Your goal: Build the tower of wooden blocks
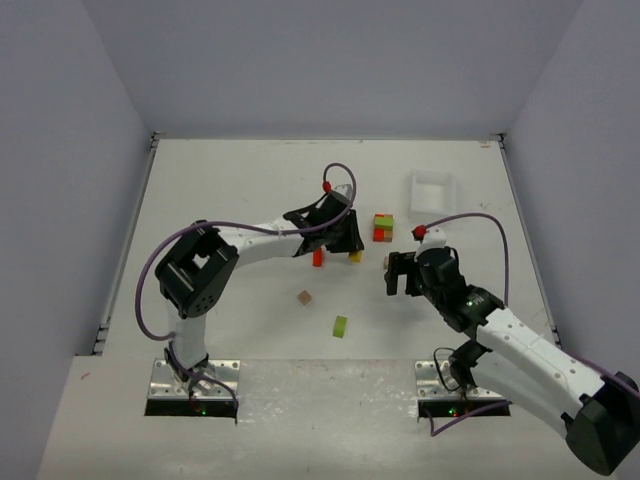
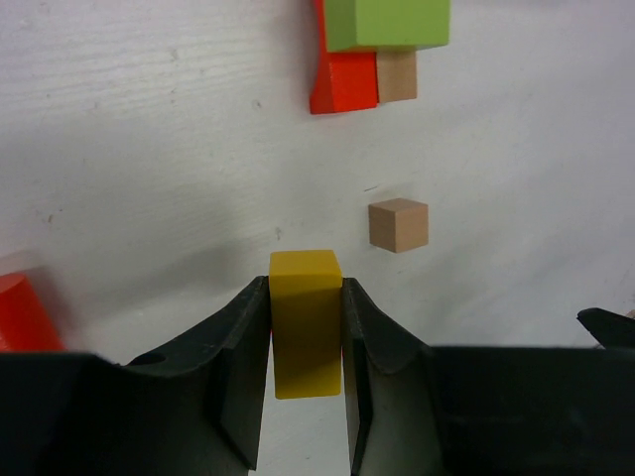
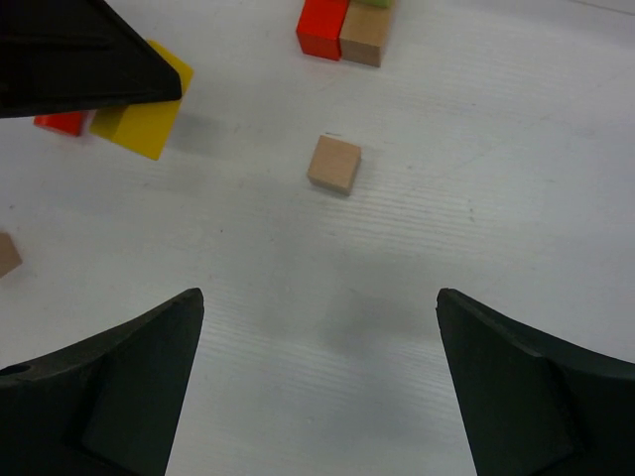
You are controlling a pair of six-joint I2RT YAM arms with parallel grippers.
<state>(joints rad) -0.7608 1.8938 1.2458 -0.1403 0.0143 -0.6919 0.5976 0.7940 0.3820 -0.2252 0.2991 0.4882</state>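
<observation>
The left gripper is clenched on a yellow block, one finger on each side face. The block stands upright, its far end poking past the fingertips. Cannot tell whether it touches the table.

Ahead of the fingertips and slightly right lies a loose brown cube, apart from the held block. Farther ahead is the tower: a green piece resting over a red piece and a brown piece set side by side. A red block sits just left of the left finger, at the frame edge.

The right gripper is released, jaws spread wide, nothing between them. The brown cube lies ahead of it, and the held yellow block ahead-left.

A white tray sits well beyond the right gripper.
</observation>
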